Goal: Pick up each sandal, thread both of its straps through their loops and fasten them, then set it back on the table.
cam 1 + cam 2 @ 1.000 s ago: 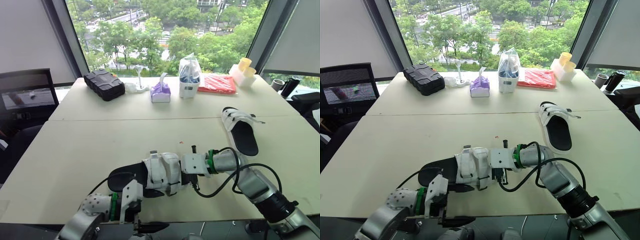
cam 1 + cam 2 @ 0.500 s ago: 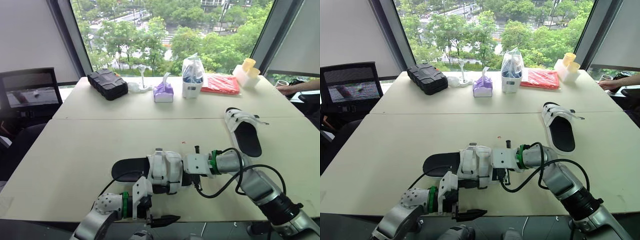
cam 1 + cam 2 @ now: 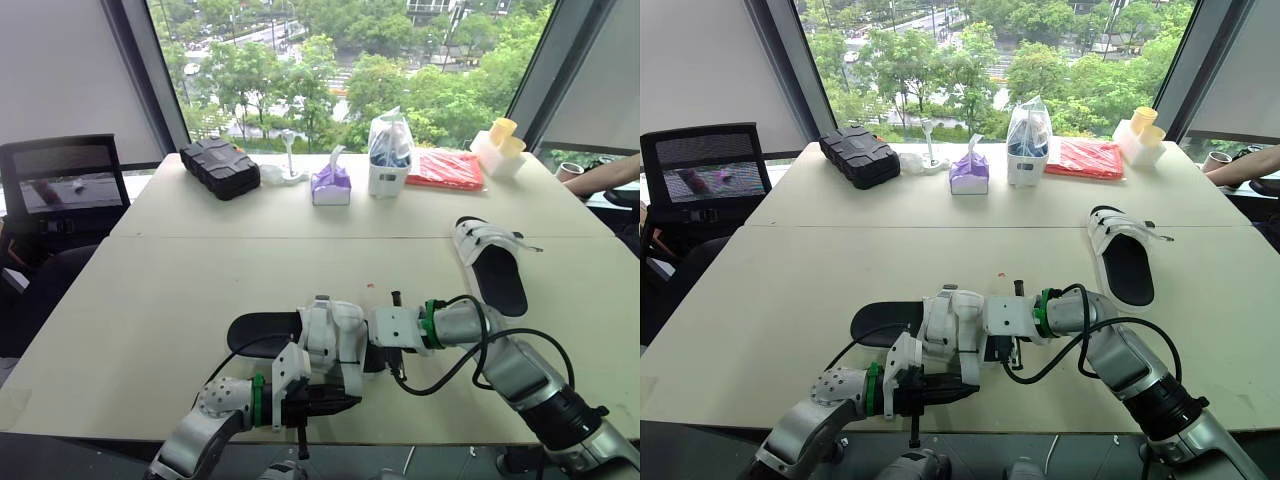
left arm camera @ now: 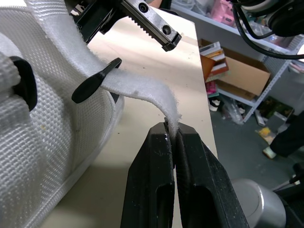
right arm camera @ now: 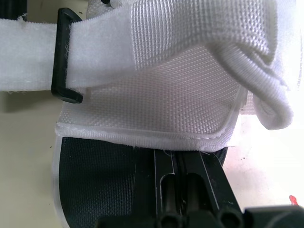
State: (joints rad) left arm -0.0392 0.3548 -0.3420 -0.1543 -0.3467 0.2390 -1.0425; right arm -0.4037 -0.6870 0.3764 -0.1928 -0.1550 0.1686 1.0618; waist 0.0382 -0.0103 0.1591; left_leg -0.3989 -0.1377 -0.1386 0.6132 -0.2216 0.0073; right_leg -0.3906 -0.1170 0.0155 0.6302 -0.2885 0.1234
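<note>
Left wrist view has the left end effector [image 4: 172, 130] with its two fingers pressed tight together on the very tip of a white fuzzy strap [image 4: 137, 88], which arches up from the mesh upper of the near sandal [image 3: 262, 330]. That sandal sits at the front of the counter [image 3: 150, 290], close to its edge. The right end effector [image 5: 176, 159] meets it from the toe side, fingers drawn almost together and, as far as I can judge, clamped on its rim just under the white upper. In the right wrist view the same strap already runs through a black loop [image 5: 64, 54]. The second sandal [image 3: 490, 268] lies well apart, farther back on the right.

The weakest point is the left pinch. Only the last bit of strap sits between the fingers, so a pull at an angle to them could draw it out and let it spring back against the upper. The fuzzy face may also catch on the mesh before the strap is drawn tight through its loop, fastening it in the wrong place. A hard tug toward the left could twist the sandal in the right hold, which looks shallow. If that hold fails, the sandal is near enough to the front edge to slide off.
</note>
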